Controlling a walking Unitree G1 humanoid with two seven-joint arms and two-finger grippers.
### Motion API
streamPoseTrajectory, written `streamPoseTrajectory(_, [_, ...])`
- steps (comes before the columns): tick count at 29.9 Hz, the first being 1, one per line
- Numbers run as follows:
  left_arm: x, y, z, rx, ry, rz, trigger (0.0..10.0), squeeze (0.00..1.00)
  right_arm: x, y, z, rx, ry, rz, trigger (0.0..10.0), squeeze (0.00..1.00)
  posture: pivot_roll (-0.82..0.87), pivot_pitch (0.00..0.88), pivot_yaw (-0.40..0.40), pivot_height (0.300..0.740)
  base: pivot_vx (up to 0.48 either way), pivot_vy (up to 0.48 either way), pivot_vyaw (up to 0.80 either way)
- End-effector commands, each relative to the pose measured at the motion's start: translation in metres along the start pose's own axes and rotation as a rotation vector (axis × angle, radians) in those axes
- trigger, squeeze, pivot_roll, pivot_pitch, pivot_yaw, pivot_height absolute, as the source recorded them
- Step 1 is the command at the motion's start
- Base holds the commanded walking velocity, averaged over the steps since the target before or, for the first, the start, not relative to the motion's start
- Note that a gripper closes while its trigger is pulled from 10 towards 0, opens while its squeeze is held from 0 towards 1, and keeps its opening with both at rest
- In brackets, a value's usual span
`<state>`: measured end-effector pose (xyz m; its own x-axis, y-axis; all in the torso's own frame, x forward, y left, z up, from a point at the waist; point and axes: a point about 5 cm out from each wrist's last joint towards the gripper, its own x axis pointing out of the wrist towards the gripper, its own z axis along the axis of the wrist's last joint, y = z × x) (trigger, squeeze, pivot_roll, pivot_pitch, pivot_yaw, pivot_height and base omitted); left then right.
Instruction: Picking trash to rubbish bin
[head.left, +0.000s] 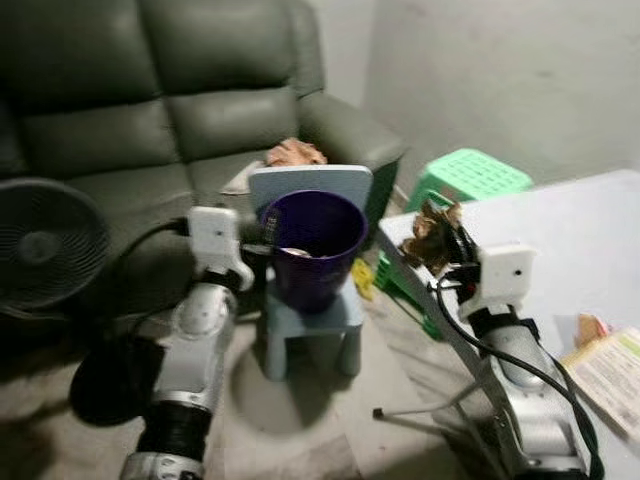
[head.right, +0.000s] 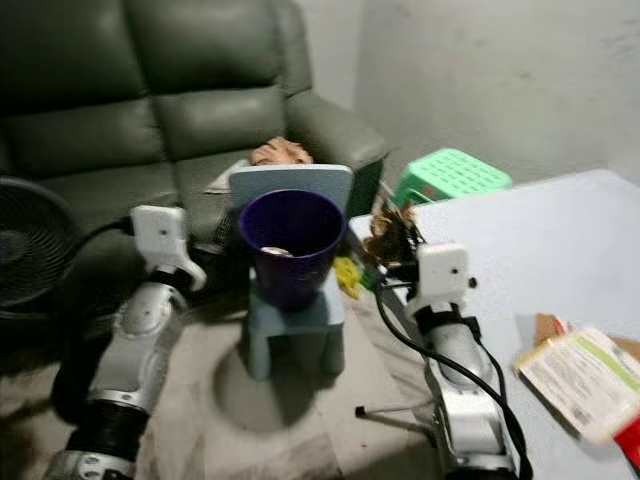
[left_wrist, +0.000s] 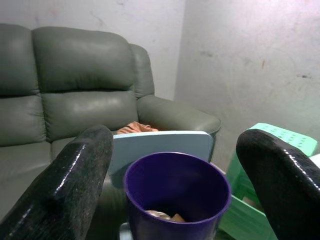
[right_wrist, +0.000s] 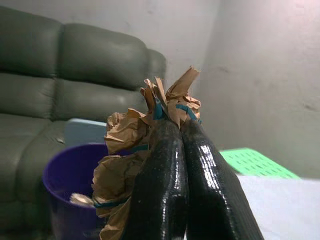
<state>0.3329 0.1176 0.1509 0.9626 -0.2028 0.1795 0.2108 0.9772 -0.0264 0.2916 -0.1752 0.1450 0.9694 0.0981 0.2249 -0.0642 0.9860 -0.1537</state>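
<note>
Purple bin stands on a small pale-blue chair in front of the dark sofa, raised to roughly gripper height, which probably serves to make it reachable without bending. Right gripper: fingers pressed together, pinching a crumpled wad of brown paper with blue markings; the wad bulges out past the fingertips and to one side of them. In the head views the wad sits above the far left corner of the white table, with the bin beyond it and to the robot's left, near but not yet under it. Judgement: carry phase, release not due until the paper is over the bin mouth. Left gripper: fingers spread wide, holding nothing, bin rim framed between them just ahead; no contact visible. Some scraps already lie in the bin bottom. A packet lies on the table to the right of the right gripper.
</note>
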Motion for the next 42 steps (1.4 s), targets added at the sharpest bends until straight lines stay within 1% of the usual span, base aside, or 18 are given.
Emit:
streamPoseTrajectory(1, [0.0001,0.0069,0.0024,0.012,-0.01,0.009,10.0,0.0,0.0025,0.0044,0.0019,0.012,-0.005,0.017,10.0,0.0,-0.02,0.0,-0.07,0.74,0.0,0.0,0.8])
streamPoseTrajectory(8, [0.0013,0.0047,0.0023,0.011,-0.007,-0.004,10.0,0.0,0.0023,0.0053,0.0018,0.019,-0.007,0.022,10.0,0.0,-0.03,0.0,-0.067,0.74,0.0,0.0,0.8])
streamPoseTrajectory(11, [0.0014,0.003,0.0021,0.008,-0.008,-0.015,10.0,0.0,0.0017,0.0058,0.0019,0.042,-0.014,0.027,10.0,0.0,-0.03,0.0,-0.067,0.74,0.0,0.0,0.47])
streamPoseTrajectory(14, [0.0009,0.0006,0.0014,-0.002,-0.006,-0.042,10.0,0.0,0.0002,0.0058,0.0026,0.075,-0.022,0.027,10.0,0.0,-0.03,0.0,-0.066,0.74,0.0,0.0,0.0])
streamPoseTrajectory(18, [0.0007,-0.0007,0.0005,-0.028,0.001,-0.067,10.0,0.0,0.0002,0.0061,0.0028,0.075,-0.023,0.031,10.0,0.0,-0.03,0.0,-0.065,0.74,0.0,0.0,0.0])
streamPoseTrajectory(25, [0.0003,-0.0007,0.0011,-0.036,-0.003,-0.075,10.0,0.0,0.0002,0.0065,0.0026,0.08,-0.023,0.036,10.0,0.0,-0.03,0.0,-0.066,0.74,0.0,0.0,0.0])
streamPoseTrajectory(32, [0.0003,0.0,0.0016,-0.045,-0.007,-0.086,10.0,0.0,0.0009,0.0078,0.0018,0.089,-0.021,0.047,10.0,0.0,-0.03,0.0,-0.064,0.74,0.356,0.0,0.0])
streamPoseTrajectory(42, [0.0009,-0.0003,0.0022,-0.044,-0.009,-0.095,10.0,0.0,-0.0001,0.0095,0.0011,0.094,-0.022,0.055,10.0,0.0,-0.03,0.0,-0.061,0.74,0.478,0.0,0.0])
